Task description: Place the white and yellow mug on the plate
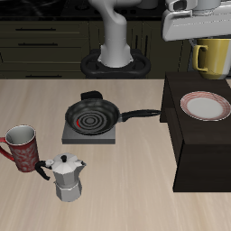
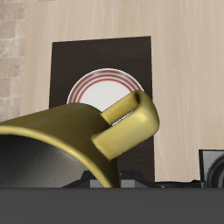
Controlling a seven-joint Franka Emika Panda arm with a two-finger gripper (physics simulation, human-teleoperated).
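Note:
My gripper is shut on the white and yellow mug and holds it in the air, above and behind the plate. The mug is olive-yellow with a loop handle. The plate is round and white with a reddish-pink rim and lies on a dark raised box. In the wrist view the mug fills the foreground with its handle sticking out, and the plate shows beyond it on the dark box. The fingertips show at the bottom, on either side of the mug's wall.
A black frying pan with a red spiral sits on a small stove plate mid-table. A red patterned mug and a metal moka pot stand near the front edge. The robot's base is at the back.

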